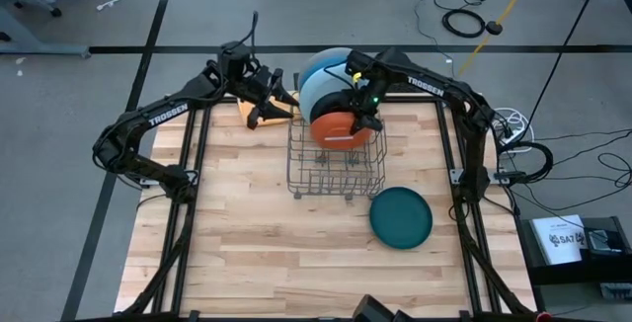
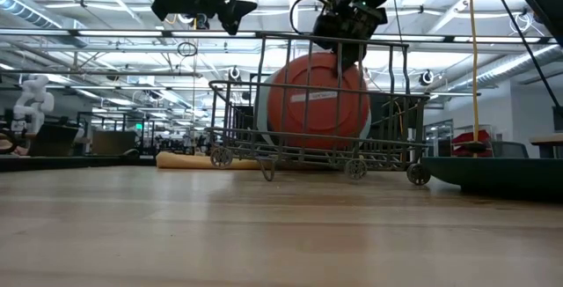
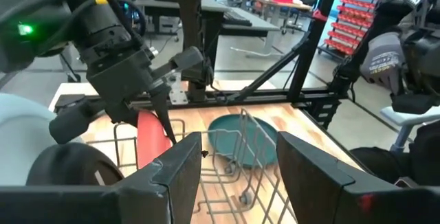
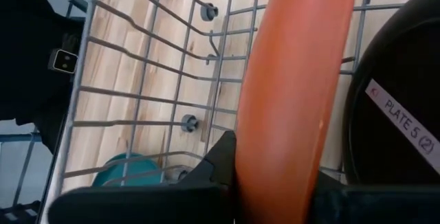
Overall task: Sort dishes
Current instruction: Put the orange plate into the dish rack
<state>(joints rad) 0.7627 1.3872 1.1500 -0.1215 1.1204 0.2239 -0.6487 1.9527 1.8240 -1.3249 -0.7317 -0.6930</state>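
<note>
The right gripper (image 1: 363,115) is clamped on the top rim of the orange plate (image 1: 341,129), which stands on edge in the wire rack (image 1: 336,169) near the table's (image 1: 247,243) far edge. Behind it in the rack stand more plates on edge: a black one (image 4: 392,114) with a white sticker just beside the orange one, then a grey plate (image 1: 314,90) and a blue plate (image 1: 331,60) at the far end. The teal plate (image 1: 401,216) lies flat on the table beside the rack's near right corner, apart from it. The left gripper (image 1: 276,97) hovers above the far edge to the left of the rack, fingers partly open and holding nothing. An orange cloth (image 2: 189,160) lies at the far edge under it.
</note>
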